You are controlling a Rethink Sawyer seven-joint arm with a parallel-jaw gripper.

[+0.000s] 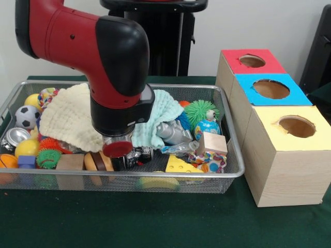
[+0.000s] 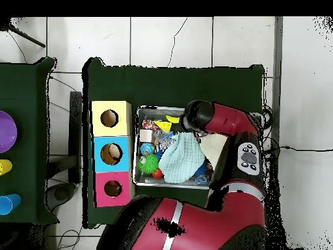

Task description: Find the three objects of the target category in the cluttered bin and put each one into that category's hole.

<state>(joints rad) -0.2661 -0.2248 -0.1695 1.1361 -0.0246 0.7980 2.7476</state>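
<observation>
While the arm (image 1: 103,57) is hanging low over the wire bin (image 1: 227,173), its wrist end is dipping into the clutter just in front of the cream knitted cloth (image 1: 67,116), so this looks like the search-and-reach step; whether the gripper is open or closed on anything cannot be told, since the wrist hides it. Target category is not shown, so candidates are lying all through the bin: soccer ball (image 1: 26,116), crushed can (image 1: 173,132), wooden block (image 1: 213,142). Next move probably calls for lifting clear, then carrying right of the bin to the red (image 1: 252,61), blue (image 1: 271,89) or yellow hole (image 1: 296,126).
</observation>
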